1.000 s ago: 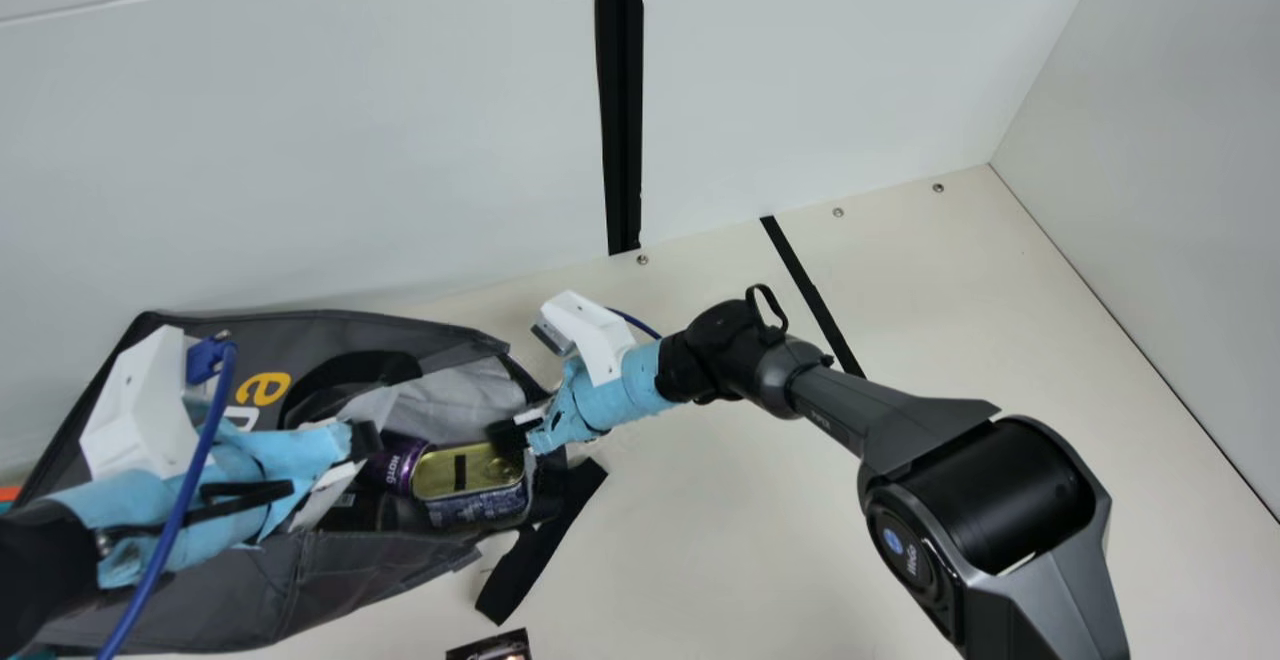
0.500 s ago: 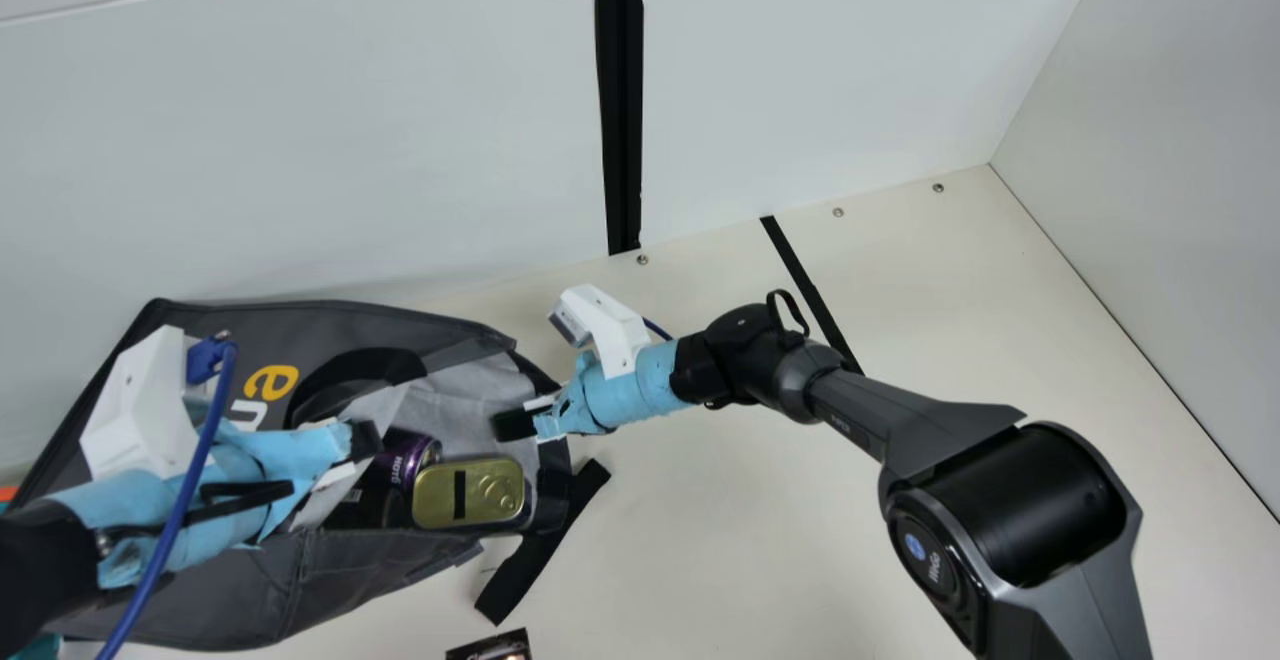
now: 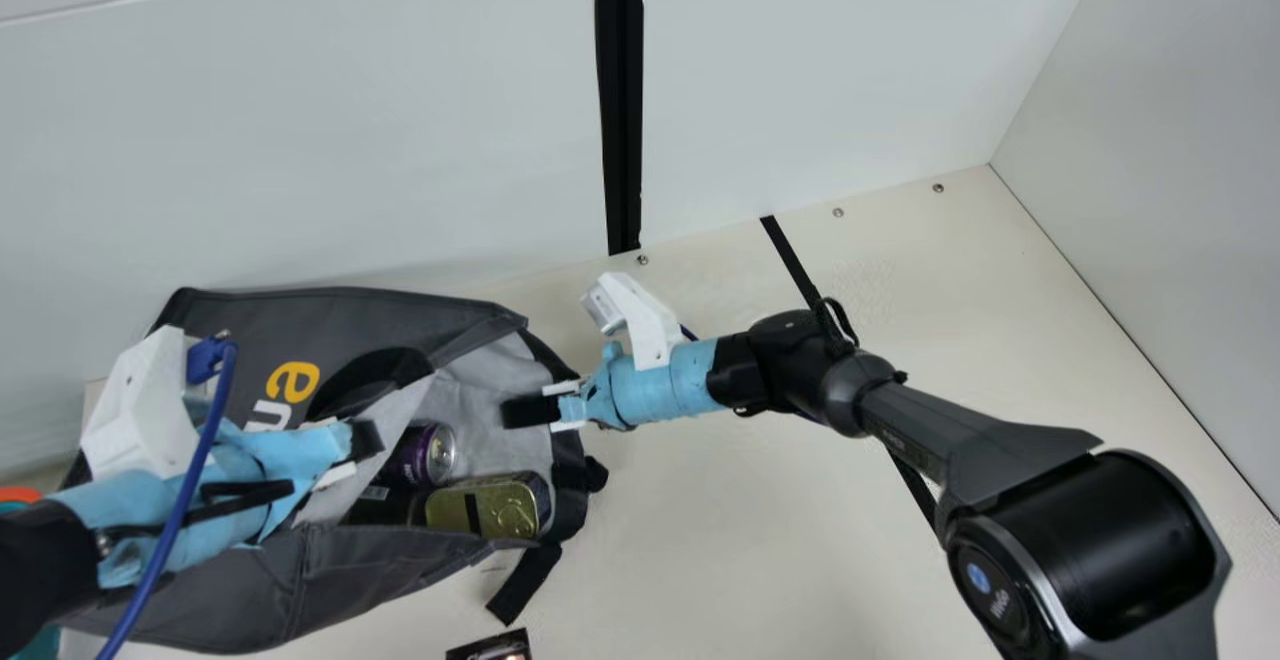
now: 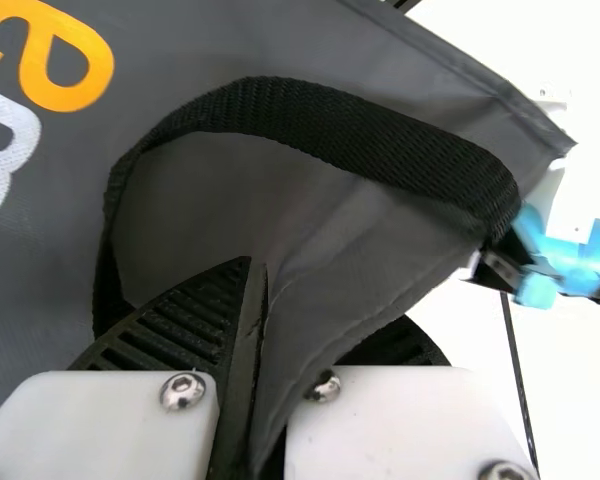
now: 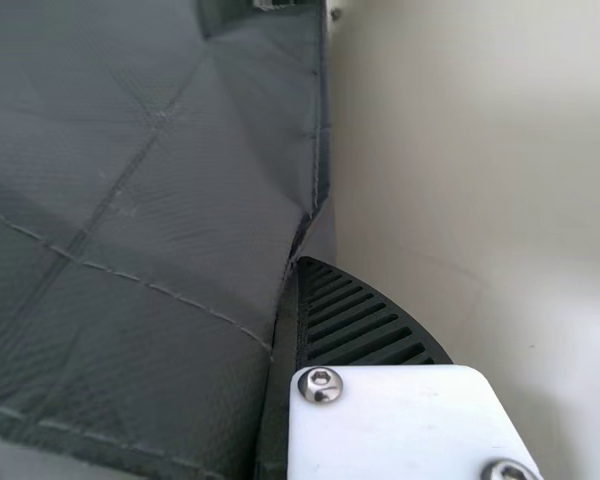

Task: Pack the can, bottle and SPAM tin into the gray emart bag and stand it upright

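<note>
Left gripper [image 3: 364,440] and right gripper [image 3: 512,412] are both pinching the gray emart bag [image 3: 400,310]; purple can [image 3: 412,456] and SPAM tin [image 3: 505,508] sit inside.

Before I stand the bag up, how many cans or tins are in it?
2 visible: the purple can and gold tin, both inside the gray bag. More may be hidden deeper.
</note>
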Motion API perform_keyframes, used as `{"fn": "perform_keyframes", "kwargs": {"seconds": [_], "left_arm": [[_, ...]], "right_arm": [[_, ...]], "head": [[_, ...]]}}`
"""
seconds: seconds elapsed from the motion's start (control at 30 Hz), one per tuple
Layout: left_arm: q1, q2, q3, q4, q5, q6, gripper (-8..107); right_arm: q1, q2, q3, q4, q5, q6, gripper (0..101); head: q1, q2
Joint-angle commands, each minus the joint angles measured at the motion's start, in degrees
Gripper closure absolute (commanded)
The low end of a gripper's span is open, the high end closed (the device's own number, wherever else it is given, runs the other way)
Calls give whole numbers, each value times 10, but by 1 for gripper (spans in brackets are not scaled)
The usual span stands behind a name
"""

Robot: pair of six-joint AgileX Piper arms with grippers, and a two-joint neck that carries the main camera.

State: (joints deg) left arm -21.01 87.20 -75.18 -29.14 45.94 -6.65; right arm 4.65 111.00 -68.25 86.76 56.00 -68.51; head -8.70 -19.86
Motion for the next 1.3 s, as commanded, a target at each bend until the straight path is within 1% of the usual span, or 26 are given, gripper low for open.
{"fn": "perform_keyframes", "kwargs": {"seconds": [0.0, 0.07, 0.1, 0.23, 0.5, 0.83, 1.07, 1.27], "left_arm": [[0, 0, 0, 0, 0, 0, 107], [0, 0, 0, 0, 0, 0, 107], [1, -14, 13, 0, 1, 0, 107], [-1, -17, 16, -6, -3, 1, 107], [-12, -16, 10, -20, -17, 7, 107], [-33, -18, -15, -24, -33, 3, 107], [-49, -25, -39, -12, -42, -9, 107], [-58, -30, -63, -2, -44, -13, 107]], "right_arm": [[-4, -13, 7, 11, 7, 2, 101], [-10, -26, 15, 16, 13, 4, 101], [-14, -32, 18, 17, 16, 6, 101], [-28, -58, 29, 21, 31, 12, 101], [-64, -107, 46, 19, 62, 31, 101], [-119, -170, 67, 14, 102, 71, 101], [-156, -207, 70, 19, 139, 106, 101], [-147, -234, 62, 44, 139, 130, 101]], "head": [[-13, -1], [-13, -1], [-13, -1], [-13, -1], [-13, -1], [-13, -1], [-13, -1], [-13, -1]]}}
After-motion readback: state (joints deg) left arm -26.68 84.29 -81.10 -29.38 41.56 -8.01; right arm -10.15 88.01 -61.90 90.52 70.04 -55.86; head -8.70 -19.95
